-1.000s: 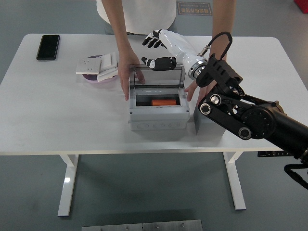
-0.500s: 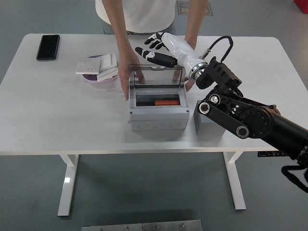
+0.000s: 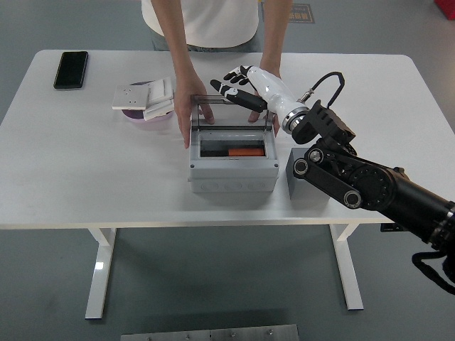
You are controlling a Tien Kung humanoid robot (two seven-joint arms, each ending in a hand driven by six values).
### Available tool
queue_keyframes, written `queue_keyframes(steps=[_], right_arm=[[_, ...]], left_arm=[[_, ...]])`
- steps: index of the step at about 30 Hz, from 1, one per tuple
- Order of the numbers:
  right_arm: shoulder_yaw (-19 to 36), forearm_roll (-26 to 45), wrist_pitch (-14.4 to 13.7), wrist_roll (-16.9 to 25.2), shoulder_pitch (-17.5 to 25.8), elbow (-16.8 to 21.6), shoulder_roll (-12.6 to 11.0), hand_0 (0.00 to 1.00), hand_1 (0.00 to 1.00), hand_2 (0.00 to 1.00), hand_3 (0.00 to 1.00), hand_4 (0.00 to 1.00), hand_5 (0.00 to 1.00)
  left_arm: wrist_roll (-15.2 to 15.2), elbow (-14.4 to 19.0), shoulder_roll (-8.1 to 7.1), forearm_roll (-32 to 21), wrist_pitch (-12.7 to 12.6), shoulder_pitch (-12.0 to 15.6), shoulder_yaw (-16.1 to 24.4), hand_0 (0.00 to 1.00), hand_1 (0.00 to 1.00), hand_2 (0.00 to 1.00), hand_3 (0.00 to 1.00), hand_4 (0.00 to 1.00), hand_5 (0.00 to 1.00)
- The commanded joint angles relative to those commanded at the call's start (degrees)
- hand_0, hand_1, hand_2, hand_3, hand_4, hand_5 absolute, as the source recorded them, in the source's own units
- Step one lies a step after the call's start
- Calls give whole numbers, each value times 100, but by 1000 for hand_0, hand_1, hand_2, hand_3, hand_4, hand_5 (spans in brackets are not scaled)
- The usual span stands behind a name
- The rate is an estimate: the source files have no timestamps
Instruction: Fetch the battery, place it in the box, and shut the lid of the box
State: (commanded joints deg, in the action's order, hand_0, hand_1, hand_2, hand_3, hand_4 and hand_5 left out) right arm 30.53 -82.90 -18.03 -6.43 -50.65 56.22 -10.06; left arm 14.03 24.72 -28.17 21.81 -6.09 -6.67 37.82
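Observation:
A grey box (image 3: 233,169) stands mid-table with its clear lid (image 3: 231,117) raised upright at the back. An orange battery (image 3: 244,152) lies inside the box. My right hand (image 3: 238,89), white with black fingers, hovers at the lid's top edge with its fingers spread and holds nothing. A person at the far side rests one hand (image 3: 190,106) along the box's left side. The person's other hand (image 3: 268,106) is behind the lid's right end. My left arm is out of view.
A dark grey block (image 3: 302,174) sits just right of the box, under my right forearm. White switch plates on a purple dish (image 3: 146,99) lie at the back left, and a black phone (image 3: 71,69) lies farther left.
My right hand has come down and forward toward the lid's top edge. The person's hand on the right moved from the box's right side to behind the lid.

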Motion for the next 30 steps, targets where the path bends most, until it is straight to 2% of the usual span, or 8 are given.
queue_keyframes(steps=[10, 19, 20, 30], right_arm=[[-126, -116, -12, -64, 44, 169, -48, 889, 771, 759, 741, 870, 998], [-355, -172, 50, -173, 158, 541, -234, 874, 768, 758, 741, 866, 998], [-390, -159, 54, -175, 178, 570, -251, 836, 734, 750, 738, 867, 998], [-529, -208, 55, -227, 237, 752, -304, 806, 723, 738, 736, 867, 998]], left_arm=[[-27, -1, 7, -57, -19, 40, -26, 638, 738, 585, 519, 386, 2], [-71, -3, 5, -144, -32, 62, -74, 638, 738, 584, 519, 386, 2], [-76, -4, 5, -153, -33, 63, -80, 638, 739, 584, 519, 386, 2], [-90, -4, 2, -172, -44, 70, -89, 638, 739, 584, 519, 386, 2]])
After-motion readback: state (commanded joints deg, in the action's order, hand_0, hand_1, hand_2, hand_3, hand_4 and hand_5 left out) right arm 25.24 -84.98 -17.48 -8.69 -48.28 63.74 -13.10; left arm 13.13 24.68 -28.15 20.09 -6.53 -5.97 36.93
